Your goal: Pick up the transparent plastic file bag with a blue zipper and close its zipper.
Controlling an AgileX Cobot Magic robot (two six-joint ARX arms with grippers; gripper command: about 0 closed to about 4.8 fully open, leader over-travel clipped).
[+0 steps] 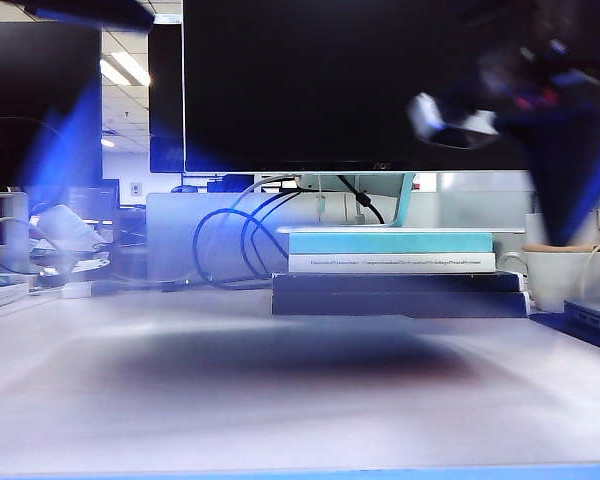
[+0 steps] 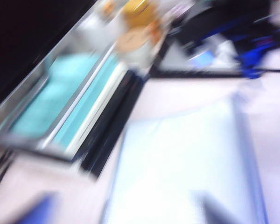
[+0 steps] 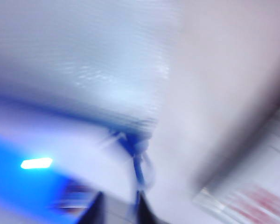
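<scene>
- The large flat translucent whitish-blue plastic file bag (image 2: 177, 163) lies flat on the pale tabletop (image 1: 100, 330), just in front of the stack of books (image 1: 395, 270); the stack has a turquoise book on top, a white one under it and two dark ones at the bottom.
- In the left wrist view the bag's near corner sits close to the dark bottom books without clearly touching them; the picture is badly smeared.
- The thin royal-blue zipper strip (image 3: 60, 112) runs along one long edge of the bag and ends in a blue cord pull loop (image 3: 135, 149) that trails off the bag's corner onto the tabletop.
- The left claw (image 2: 126, 210) hangs over the bag on the side away from the books; only two blurred fingertips show, standing wide apart with nothing between them.
- The right claw (image 3: 117, 207) is just beside the cord pull loop; its two dark fingertips stand a narrow gap apart, and blur hides whether they pinch the cord.
- In the exterior view the right arm (image 1: 540, 110) is a dark smear high up, to the right of the book stack.
- A white mug (image 1: 565, 275) stands right of the books.
</scene>
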